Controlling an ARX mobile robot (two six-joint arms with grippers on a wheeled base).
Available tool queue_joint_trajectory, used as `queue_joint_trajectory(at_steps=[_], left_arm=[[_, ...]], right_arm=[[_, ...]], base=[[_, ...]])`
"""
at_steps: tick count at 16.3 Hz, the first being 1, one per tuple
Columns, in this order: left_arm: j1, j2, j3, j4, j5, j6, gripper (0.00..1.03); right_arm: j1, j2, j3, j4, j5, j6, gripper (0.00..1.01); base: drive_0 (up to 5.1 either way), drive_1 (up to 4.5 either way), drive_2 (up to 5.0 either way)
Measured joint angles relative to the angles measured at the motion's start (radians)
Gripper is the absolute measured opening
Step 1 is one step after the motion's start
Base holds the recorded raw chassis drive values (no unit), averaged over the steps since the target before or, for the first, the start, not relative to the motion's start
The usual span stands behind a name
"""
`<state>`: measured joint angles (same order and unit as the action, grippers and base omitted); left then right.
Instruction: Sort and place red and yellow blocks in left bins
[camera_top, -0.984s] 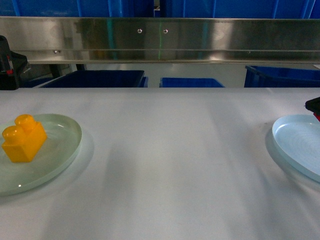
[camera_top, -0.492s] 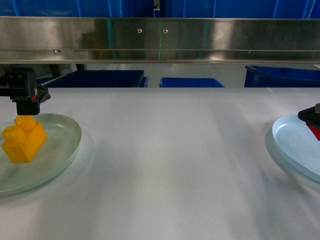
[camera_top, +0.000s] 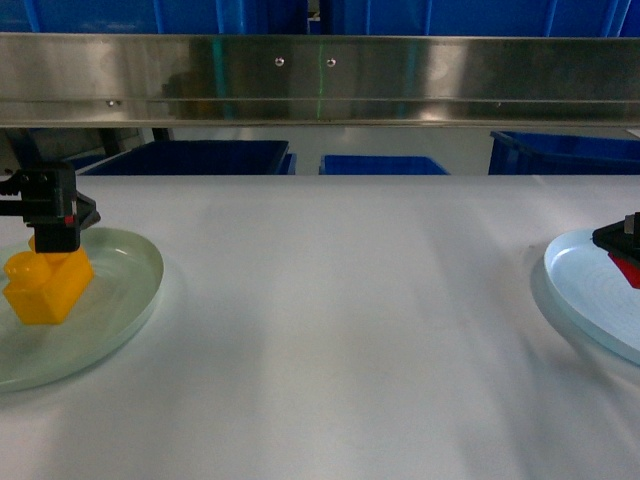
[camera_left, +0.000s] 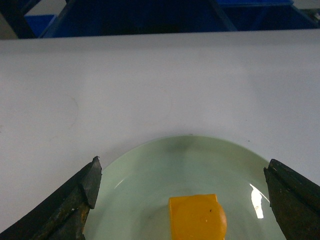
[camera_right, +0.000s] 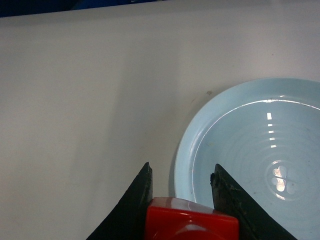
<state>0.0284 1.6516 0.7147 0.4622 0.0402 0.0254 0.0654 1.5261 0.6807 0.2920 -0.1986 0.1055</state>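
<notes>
Item: one orange-yellow brick (camera_top: 45, 284), glossy moulded plastic, two round studs on top, resting on the pale green plate (camera_top: 120, 300) at the left of the white table (camera_top: 330, 330). Judged light, rigid and slick; best taken across its flat side walls below the studs, since the rounded studs would likely let pads slide. Left gripper (camera_left: 182, 192) hung directly over the brick, jaws spread wide to either side with the brick between them and apart from both; in the head view its black body covered the rear stud. Item: one red block (camera_right: 190, 220), only its top edge visible, clamped between the closed-in fingers of the right gripper (camera_right: 181, 187) above the near rim of the pale blue plate (camera_right: 250, 145); equally hard and smooth by appearance, so the grip looked secure only if square on the faces. Blue bins (camera_top: 200, 157) stood beyond the table's far edge, well apart from both blocks.
</notes>
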Motion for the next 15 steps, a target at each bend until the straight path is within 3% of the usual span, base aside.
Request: queue_joint_trajectory(at_steps=[11,12,15], left_arm=[[0.003,0.121,0.007,-0.021,-0.017,0.001,0.98],[0.0,0.126,0.007,0.003,-0.026,0.009,0.93],[-0.005,0.127,0.007,0.021,-0.027,0.029,0.61]], right_arm=[[0.006,0.011,-0.018,0.015,0.013,0.007,0.29],[0.006,0.011,-0.018,0.015,0.013,0.007,0.29],[0.006,0.013,-0.018,0.014,0.013,0.007,0.29]], base=[[0.0,0.0,0.0],[0.0,0.0,0.0],[0.0,0.0,0.0]])
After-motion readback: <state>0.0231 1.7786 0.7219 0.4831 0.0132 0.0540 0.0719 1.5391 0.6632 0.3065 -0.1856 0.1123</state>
